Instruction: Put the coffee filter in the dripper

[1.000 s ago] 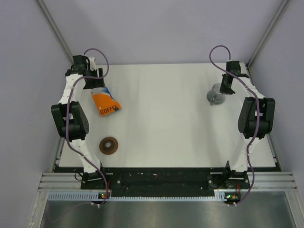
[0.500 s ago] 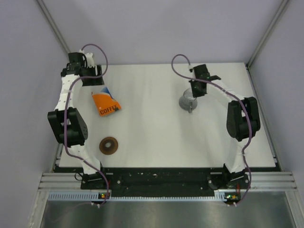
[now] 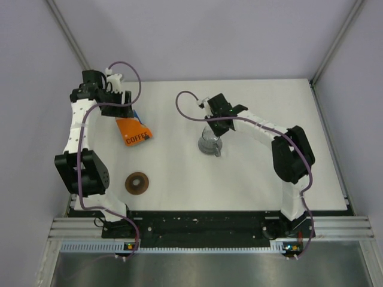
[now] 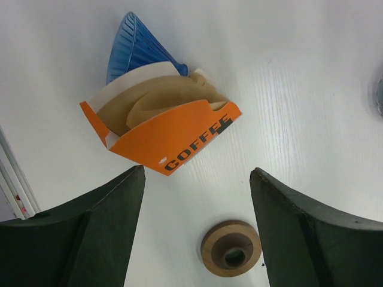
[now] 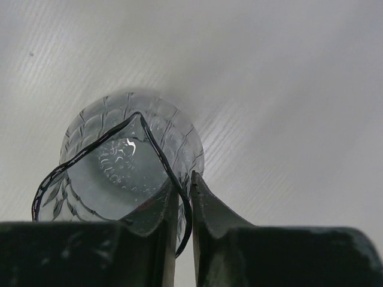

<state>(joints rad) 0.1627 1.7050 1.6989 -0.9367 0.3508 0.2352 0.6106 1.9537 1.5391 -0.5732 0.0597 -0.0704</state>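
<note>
The tan coffee filter [image 4: 149,104] sticks out of an orange pack printed "COFFEE" [image 3: 134,133] [image 4: 173,134] at the back left of the table. The dark-brown ring-shaped dripper [image 3: 137,183] [image 4: 231,256] lies flat near the front left, apart from the pack. My left gripper [image 3: 117,106] [image 4: 197,173] hangs open above the pack with nothing between its fingers. My right gripper [image 3: 213,130] [image 5: 184,182] is shut on the rim of a clear grey cup [image 3: 207,144] [image 5: 119,167] near the middle of the table.
A blue ribbed cone [image 4: 134,51] lies behind the orange pack, touching it. The table's left edge rail [image 4: 12,179] runs close beside the pack. Purple cables loop over both arms.
My right gripper has closed on the clear cup and carried it from the back right to the table's middle. The left wrist shifted slightly over the pack.
</note>
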